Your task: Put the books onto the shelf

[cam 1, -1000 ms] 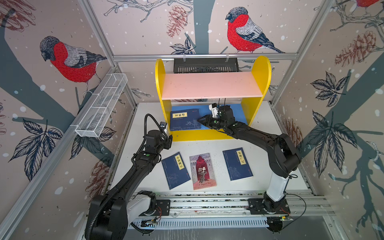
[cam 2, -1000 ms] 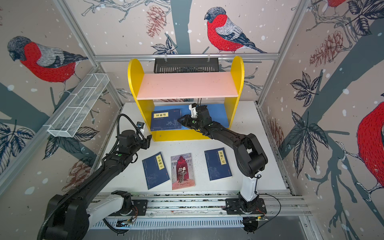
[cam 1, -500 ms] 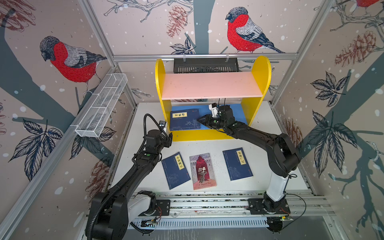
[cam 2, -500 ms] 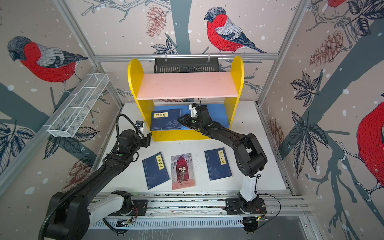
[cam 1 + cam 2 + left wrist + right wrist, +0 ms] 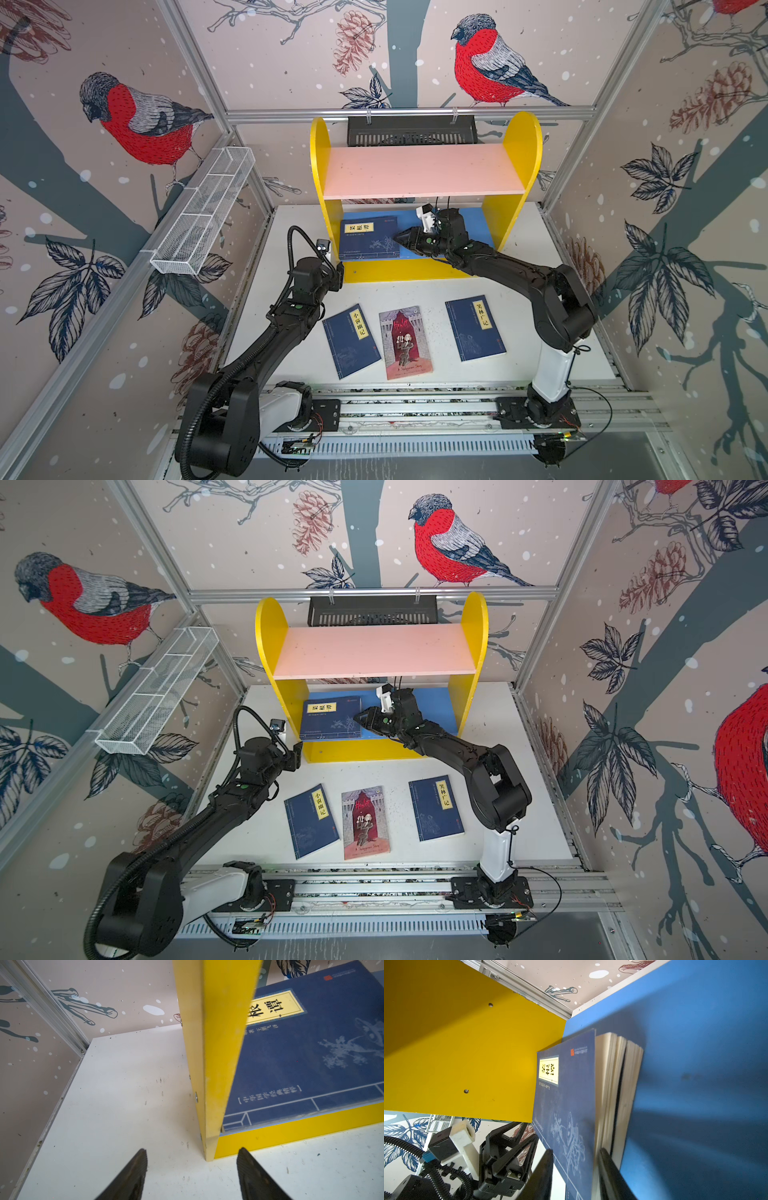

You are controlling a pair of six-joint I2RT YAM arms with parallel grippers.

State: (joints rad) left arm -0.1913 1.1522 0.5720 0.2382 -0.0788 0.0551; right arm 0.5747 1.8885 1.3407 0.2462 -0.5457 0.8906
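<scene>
Basically nothing's moved: right gripper (image 5: 575, 1150) stays clenched on the top navy book (image 5: 566, 1095), stacked at the left end of the shelf's (image 5: 424, 170) blue board (image 5: 695, 1043); left gripper (image 5: 192, 1149) hangs open nearby. Retreating without letting go could drag the book off.

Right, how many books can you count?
5. Top navy book and lower navy book stacked on the shelf's blue board; on the table: left navy book, Hamlet centre, right navy book.
</scene>
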